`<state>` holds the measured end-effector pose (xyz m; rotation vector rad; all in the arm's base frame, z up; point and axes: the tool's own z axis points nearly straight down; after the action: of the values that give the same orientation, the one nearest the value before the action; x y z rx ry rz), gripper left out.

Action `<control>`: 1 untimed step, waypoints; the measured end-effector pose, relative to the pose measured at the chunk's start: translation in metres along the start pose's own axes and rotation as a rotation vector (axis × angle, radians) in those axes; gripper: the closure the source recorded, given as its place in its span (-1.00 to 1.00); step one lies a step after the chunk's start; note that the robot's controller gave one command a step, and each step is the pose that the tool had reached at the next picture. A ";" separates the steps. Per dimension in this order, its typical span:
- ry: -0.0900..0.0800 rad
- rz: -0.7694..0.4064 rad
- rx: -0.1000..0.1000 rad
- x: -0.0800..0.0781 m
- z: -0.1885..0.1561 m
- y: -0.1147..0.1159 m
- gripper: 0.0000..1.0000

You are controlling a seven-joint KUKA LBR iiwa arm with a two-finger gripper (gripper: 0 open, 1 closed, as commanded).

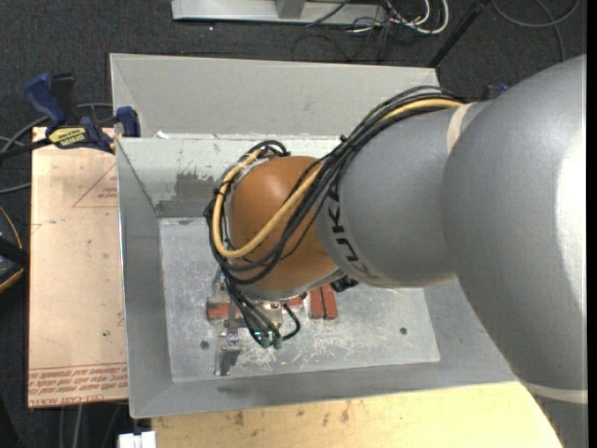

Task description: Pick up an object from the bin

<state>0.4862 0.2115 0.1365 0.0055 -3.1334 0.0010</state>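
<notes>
A big grey arm (pixel 438 203) comes in from the right and bends down into the grey metal bin (pixel 382 339). Near its end it has a round orange cover (pixel 275 217), smooth like a ball. Yellow and black cables (pixel 216 222) loop around this cover and hang down under it. Below the cover, the end effector (pixel 229 343) points down at the floor of the bin, close to the front wall and a bit to the left. It is very low, right by the scratched metal floor. The cover and the cables hide much of it, so one cannot tell if it is wide or narrow, or if it has anything in it. Two kinds of things lie nearest to it. A small red-brown piece (pixel 216 311) sits just beside it, a little higher up and to the left, partly under the cables. Some red blocks (pixel 324 303) lie side by side on the bin floor to its right, near the middle of the bin. The top of the blocks is tucked under the edge of the orange cover. The blocks and the end effector are apart, with black cables hanging between them.
</notes>
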 end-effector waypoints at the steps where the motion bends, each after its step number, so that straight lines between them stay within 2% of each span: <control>1: -0.007 0.004 -0.002 -0.002 -0.004 -0.001 -1.00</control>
<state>0.4886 0.2107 0.1402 -0.0005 -3.1404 -0.0014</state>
